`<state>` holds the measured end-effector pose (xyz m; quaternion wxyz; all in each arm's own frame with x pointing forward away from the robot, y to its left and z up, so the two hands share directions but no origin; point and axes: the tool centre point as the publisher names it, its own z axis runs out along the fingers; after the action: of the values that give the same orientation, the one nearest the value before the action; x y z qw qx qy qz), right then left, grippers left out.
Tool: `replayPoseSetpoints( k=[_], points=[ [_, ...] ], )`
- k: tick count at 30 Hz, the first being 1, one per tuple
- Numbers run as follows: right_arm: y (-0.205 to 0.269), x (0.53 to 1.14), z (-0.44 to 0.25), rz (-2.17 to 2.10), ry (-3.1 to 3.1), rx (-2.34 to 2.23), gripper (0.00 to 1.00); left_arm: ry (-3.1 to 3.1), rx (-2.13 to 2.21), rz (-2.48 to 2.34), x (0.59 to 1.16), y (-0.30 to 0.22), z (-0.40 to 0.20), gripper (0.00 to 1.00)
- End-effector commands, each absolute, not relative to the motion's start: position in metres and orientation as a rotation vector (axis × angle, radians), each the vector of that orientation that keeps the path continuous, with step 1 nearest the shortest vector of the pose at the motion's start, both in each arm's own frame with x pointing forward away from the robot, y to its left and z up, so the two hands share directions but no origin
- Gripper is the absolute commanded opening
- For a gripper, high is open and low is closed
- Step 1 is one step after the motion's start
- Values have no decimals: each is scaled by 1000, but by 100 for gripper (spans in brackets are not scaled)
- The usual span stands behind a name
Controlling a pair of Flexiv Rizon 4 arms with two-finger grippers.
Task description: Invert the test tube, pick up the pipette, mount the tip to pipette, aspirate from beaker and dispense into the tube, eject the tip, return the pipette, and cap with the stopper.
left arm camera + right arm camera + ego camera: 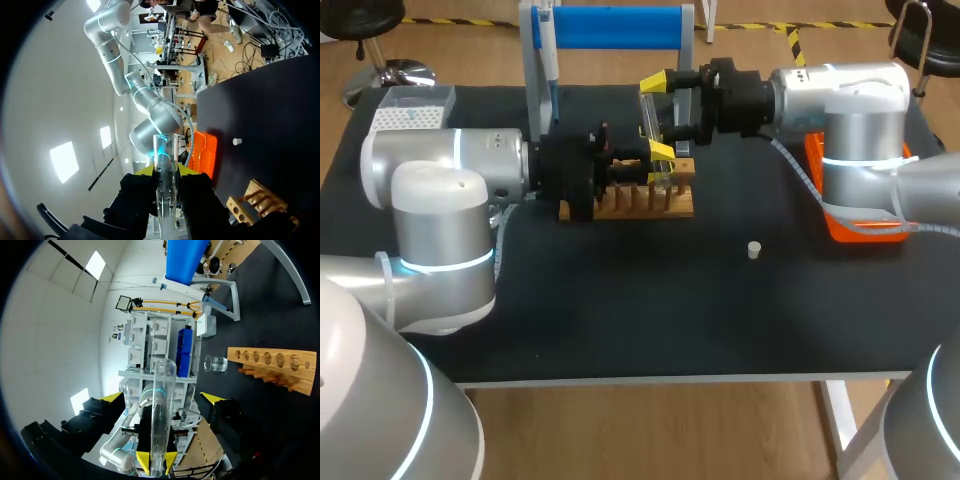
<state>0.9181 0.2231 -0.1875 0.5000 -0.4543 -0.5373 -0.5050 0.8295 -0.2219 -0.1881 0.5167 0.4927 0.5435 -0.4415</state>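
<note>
Left gripper [165, 172] is clamped on the tube [165, 150], one finger pressed on each side. The tube is held level, high above the rack [630, 208], and is clear of the holes. Right gripper [162, 398] comes in from the rack's right side. Its fingers are spread wide with the tube running between them, and neither finger is touching the glass. So only the left one is actually holding it. The end of the tube by the left gripper is the open one.

The stopper [752, 250] is sitting on the table in front of the rack and off to its right, well apart from it. The beaker [215, 363] is near one end of the rack. The pipette [548, 55] hangs on the stand [615, 25] behind the rack.
</note>
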Motion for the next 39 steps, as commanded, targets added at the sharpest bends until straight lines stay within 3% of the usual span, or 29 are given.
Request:
replayPoseSetpoints(
  k=[1,14,39],
  points=[
    [206,911,-185,-1301,-1421,-1086,100,1306,1183,-1058,829,-222,-187,0],
    [136,900,-197,-1630,-1929,-960,100,1306,1183,-1058,829,-222,-187,0],
    [131,914,-285,-1611,-2568,-693,100,1306,1183,-1058,829,-222,-187,0]
  ],
)
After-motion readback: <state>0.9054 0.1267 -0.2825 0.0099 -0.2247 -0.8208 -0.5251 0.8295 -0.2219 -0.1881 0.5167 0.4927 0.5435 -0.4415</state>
